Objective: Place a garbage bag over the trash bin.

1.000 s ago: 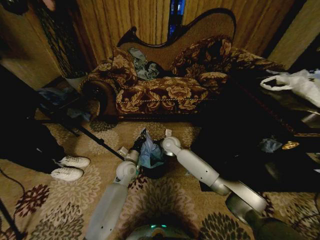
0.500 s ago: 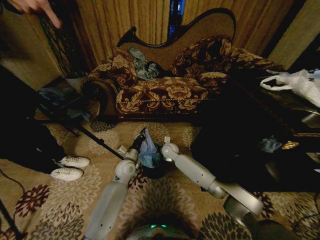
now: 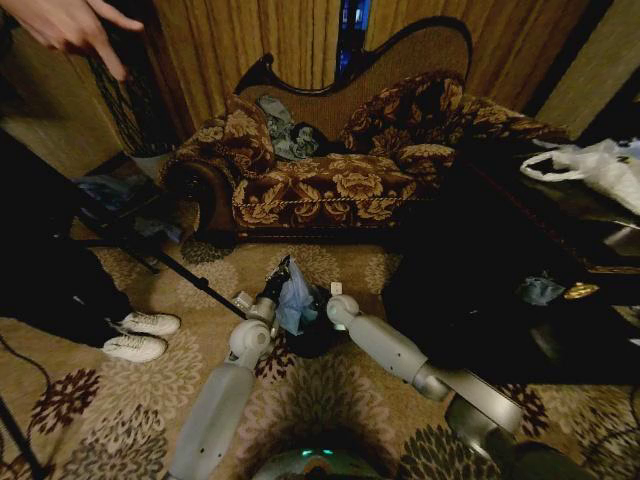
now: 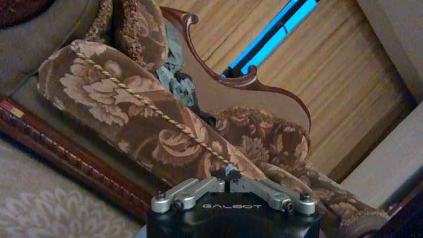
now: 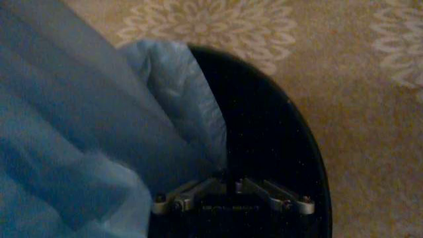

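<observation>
Far left, a pair of white sneakers (image 3: 138,336) is seen on the patterned carpet (image 3: 330,400), well clear of the work. Next, the left tool (image 4: 229,177) is held up just beside the bin's left edge, pointed toward the sofa (image 3: 320,180). Its fingers are pressed together, and a sliver of film appears to be pinched at the tips, so the bag's upper edge is judged to be gripped there.

In the middle, the garbage bag (image 3: 294,300) is hung from that tool as a crumpled blue bunch. Its lower part is draped into the left side of the trash bin (image 3: 312,342), which stands on the carpet in front of the sofa. The right half of the bin's mouth is left bare and dark.

The right tool (image 5: 229,177) is poised over the open bin, fingers drawn together. Whether film is caught between them cannot be told. Over the last second the right wrist has been drawn slightly nearer the robot, and the bag is gathered narrower. The rim is not yet covered, so spreading remains to be done.
</observation>
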